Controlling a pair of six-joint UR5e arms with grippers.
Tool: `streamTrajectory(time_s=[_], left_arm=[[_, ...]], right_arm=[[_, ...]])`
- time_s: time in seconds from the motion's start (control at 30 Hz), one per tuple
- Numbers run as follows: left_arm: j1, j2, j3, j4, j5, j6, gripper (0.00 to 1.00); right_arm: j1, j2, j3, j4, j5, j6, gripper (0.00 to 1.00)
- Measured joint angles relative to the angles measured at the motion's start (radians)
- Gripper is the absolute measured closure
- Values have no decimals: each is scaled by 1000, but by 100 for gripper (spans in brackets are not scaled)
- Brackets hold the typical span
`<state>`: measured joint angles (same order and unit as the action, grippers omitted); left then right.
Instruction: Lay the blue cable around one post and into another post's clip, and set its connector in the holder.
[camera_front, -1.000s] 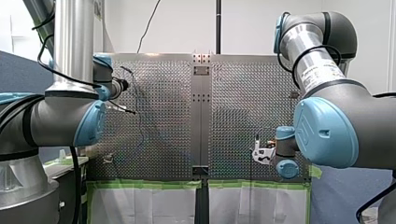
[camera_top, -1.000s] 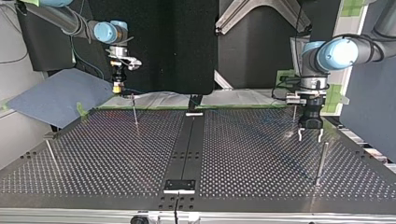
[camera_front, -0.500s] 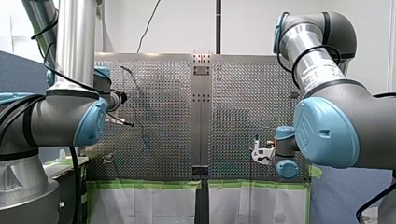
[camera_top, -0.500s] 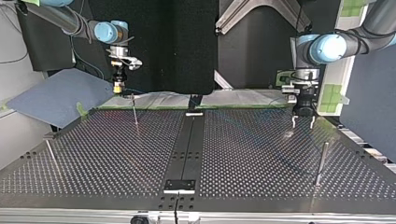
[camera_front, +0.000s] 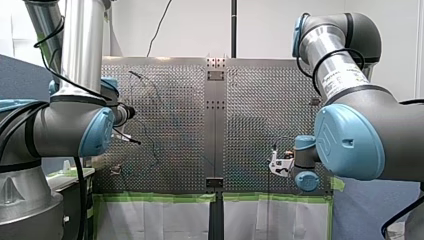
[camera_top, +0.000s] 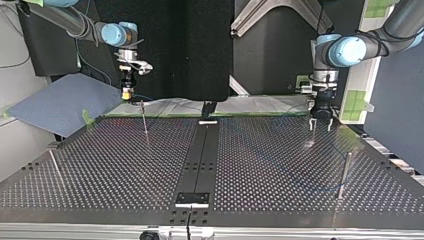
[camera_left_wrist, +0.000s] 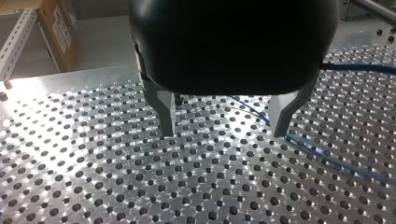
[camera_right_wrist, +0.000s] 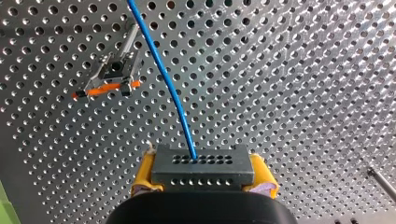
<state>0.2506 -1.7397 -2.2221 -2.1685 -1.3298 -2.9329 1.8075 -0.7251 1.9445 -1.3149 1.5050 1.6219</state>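
Blue cable (camera_right_wrist: 159, 70) is seen running out of a dark connector (camera_right_wrist: 201, 163) with rows of holes, and this connector is clamped between the yellow pads (camera_right_wrist: 142, 179) of the right pincer (camera_right_wrist: 201, 179). From the connector the cable is carried in a gentle curve above the perforated surface (camera_right_wrist: 303, 93). It is passed beside a metal clip (camera_right_wrist: 112, 70) with an orange bar; whether the two touch cannot be told.

In the top view the right pincer (camera_top: 127, 95) is held up at the surface's far edge, toward the far corner at that view's left. A thin post (camera_top: 144, 120) stands just beside it, close inside that edge.

The left pincer (camera_left_wrist: 224, 123) is released: its two metal fingers (camera_left_wrist: 163, 112) are spread wide and nothing is held between them. A stretch of the cable is laid on the surface beside one finger and ahead of it. In the top view the left pincer (camera_top: 320, 125) is hung a little above the surface, near the far edge toward the corner at that view's right. A second post (camera_top: 343, 175) is planted well inside the edge at that view's right, nearer the camera.
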Motion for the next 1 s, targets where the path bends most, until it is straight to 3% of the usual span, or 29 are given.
streamTrajectory(time_s=[0.27,0.4,0.63,1.0], left_arm=[[27,0,22,50,-9,-57,0],[39,0,57,30,-36,-62,0],[59,-6,121,-30,-66,-10,0],[48,-100,187,-134,-97,94,0]], right_arm=[[4,0,0,0,0,0,95],[5,0,0,0,0,0,95],[6,0,0,0,0,0,95],[11,0,0,0,0,-2,95]])
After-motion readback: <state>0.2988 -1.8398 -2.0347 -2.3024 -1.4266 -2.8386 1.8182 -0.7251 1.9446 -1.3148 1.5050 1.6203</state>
